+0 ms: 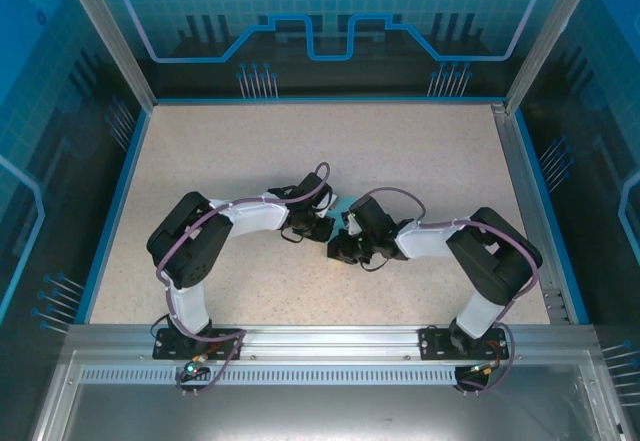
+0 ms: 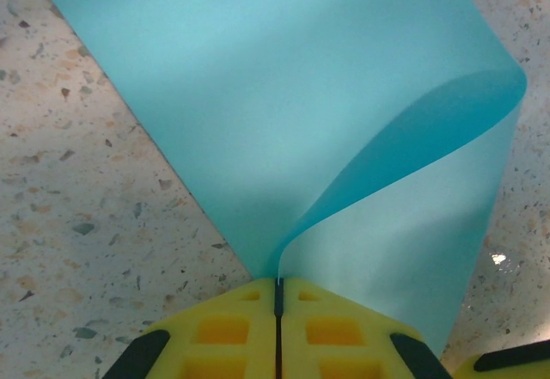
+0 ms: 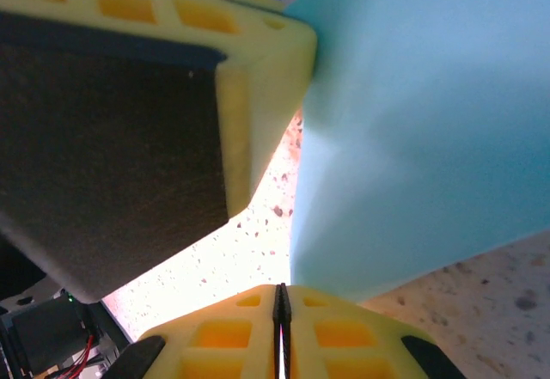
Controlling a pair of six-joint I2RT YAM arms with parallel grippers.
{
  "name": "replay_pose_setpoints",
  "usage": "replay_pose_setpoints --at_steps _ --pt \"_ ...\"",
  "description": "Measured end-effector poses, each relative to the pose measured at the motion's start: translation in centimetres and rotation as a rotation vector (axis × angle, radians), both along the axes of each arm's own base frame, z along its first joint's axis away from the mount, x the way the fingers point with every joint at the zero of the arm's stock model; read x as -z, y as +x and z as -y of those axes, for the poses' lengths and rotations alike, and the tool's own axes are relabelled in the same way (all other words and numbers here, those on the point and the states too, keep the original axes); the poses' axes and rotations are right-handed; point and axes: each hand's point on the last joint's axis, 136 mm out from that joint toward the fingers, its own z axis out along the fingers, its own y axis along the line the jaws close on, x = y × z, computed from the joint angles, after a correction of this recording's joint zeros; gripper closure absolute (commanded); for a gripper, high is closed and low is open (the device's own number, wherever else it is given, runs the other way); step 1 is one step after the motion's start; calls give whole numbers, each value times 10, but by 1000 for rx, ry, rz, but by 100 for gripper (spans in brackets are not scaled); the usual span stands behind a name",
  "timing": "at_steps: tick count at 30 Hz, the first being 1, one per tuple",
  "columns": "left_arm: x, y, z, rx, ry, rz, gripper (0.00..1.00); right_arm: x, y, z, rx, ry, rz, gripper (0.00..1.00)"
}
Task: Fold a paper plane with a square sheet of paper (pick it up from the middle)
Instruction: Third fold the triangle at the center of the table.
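Note:
The square sheet of paper (image 2: 284, 95) is light turquoise and lies on the speckled table, with its right part curled up and over. My left gripper (image 2: 278, 289) is shut on the sheet's near edge, which rises from between the yellow fingers. My right gripper (image 3: 280, 291) is slightly open, and the sheet (image 3: 412, 121) runs down to its fingertips at a corner. In the top view both grippers meet at the table's middle, the left gripper (image 1: 322, 226) beside the right gripper (image 1: 343, 244), with a sliver of the sheet (image 1: 339, 205) between them.
A yellow finger of the left gripper (image 3: 258, 70) hangs close above and left of my right jaws. The right gripper's finger (image 2: 516, 360) shows at the bottom right edge. Blue rails (image 1: 110, 201) and metal posts (image 1: 105, 31) border the table.

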Motion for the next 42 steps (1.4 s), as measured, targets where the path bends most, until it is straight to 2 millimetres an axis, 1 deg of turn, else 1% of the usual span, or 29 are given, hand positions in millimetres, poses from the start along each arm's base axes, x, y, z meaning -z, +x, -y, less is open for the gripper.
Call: replay_pose_setpoints --at_steps 2,5,13,17,19,21,24,28,33,42 --pt "0 0 0 0 0 0 92 3 -1 -2 -4 0 -5 90" --pt "0 0 0 0 -1 0 92 12 -3 -1 -2 -17 -23 90" --pt "0 0 0 0 -1 0 93 11 -2 -3 -6 -15 -28 91" --pt "0 0 0 0 -1 0 93 6 -1 2 7 -24 -25 90" --pt "0 0 0 0 -1 0 93 -1 3 7 23 -11 -14 89" --pt "0 0 0 0 0 0 93 -9 13 13 51 8 4 89" --pt "0 0 0 0 -1 0 93 -13 25 20 80 24 14 89" --pt "0 0 0 0 0 0 92 -7 29 19 75 20 4 90" --pt "0 0 0 0 0 0 92 11 29 21 74 -16 -21 91" --pt "0 0 0 0 0 0 92 9 32 22 69 -16 -22 90"
